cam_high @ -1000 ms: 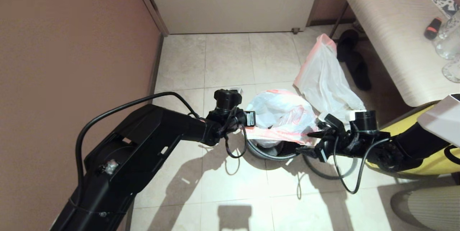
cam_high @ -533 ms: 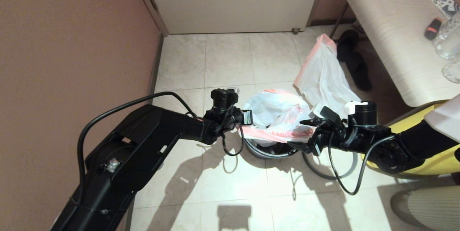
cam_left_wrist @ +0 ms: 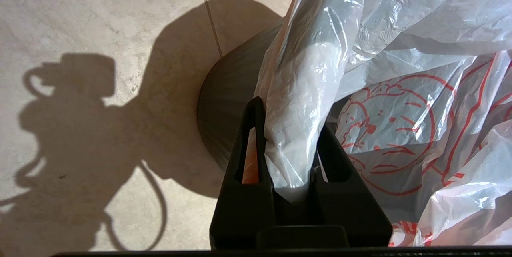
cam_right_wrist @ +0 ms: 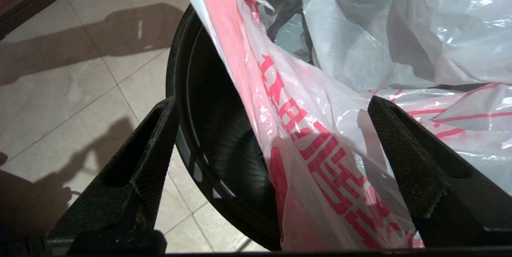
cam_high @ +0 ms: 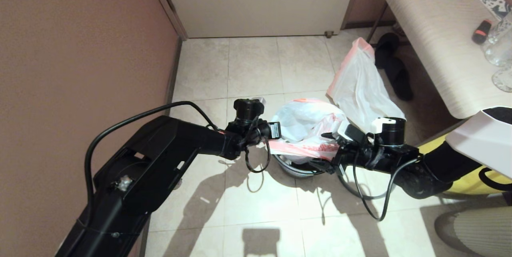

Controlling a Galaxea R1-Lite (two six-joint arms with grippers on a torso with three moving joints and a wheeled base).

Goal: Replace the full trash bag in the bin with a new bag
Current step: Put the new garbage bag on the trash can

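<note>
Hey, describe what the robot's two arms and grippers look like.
Both arms are matte black with loose black cables looping off them. Each wrist bears a black cylindrical knob. The left gripper and right gripper have black wedge-shaped fingers; the right arm's upper shell is white.

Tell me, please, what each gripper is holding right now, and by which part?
The left gripper pinches a bunched fold of the thin white plastic bag printed with red characters near its edge. The right gripper is open, holding nothing.

Head camera looks down from above; both wrist cameras sit close, sharing the bin (cam_high: 298,167) (cam_left_wrist: 228,101) (cam_right_wrist: 216,145).
</note>
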